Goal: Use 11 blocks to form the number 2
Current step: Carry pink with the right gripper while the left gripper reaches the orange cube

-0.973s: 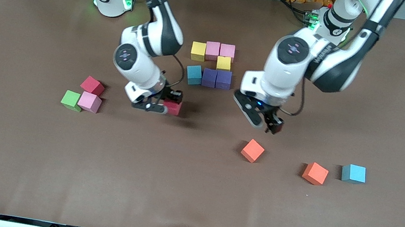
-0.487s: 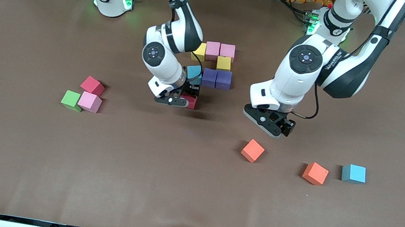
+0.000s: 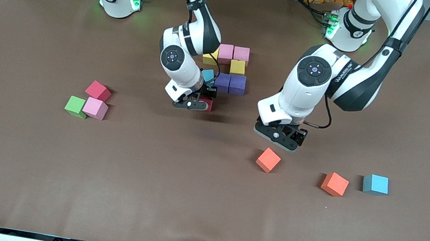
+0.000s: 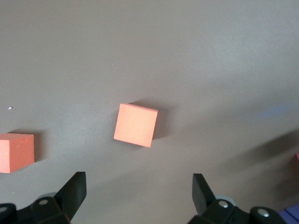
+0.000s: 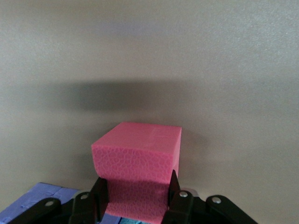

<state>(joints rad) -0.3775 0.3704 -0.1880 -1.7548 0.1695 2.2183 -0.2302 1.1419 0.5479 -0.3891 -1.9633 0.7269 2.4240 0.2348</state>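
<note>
Seven blocks make up the part-built number 2 (image 3: 227, 68) in the middle of the table (image 3: 17, 171), and we take it as our landmark. It shows a row with a yellow block (image 3: 211, 57), half hidden by the right arm, and two pink blocks (image 3: 234, 53); a single yellow block (image 3: 237, 67) sits just nearer the front camera under the pink one toward the left arm's end; then comes a row of a light blue block (image 3: 208, 75) and two purple blocks (image 3: 230, 83).

We see the right gripper (image 3: 196, 103) clamped on a red block (image 5: 136, 163), its fingers (image 5: 99, 198) pressed against the block's two sides, just above the table at the landmark's edge nearest the front camera, right by the light blue block.

We see the left gripper (image 3: 280, 138) with its fingers (image 4: 74, 189) spread wide and holding nothing, over bare table toward the left arm's end from the landmark. An orange block (image 3: 268, 160) lies just nearer the camera than that gripper.

Toward the left arm's end from the landmark, and nearer the camera, lie a second orange block (image 3: 335, 184) and a light blue loose block (image 3: 375, 184). Toward the right arm's end we find a loose red block (image 3: 98, 91), a green block (image 3: 76, 106) and a pink loose block (image 3: 95, 108) clustered together.
</note>
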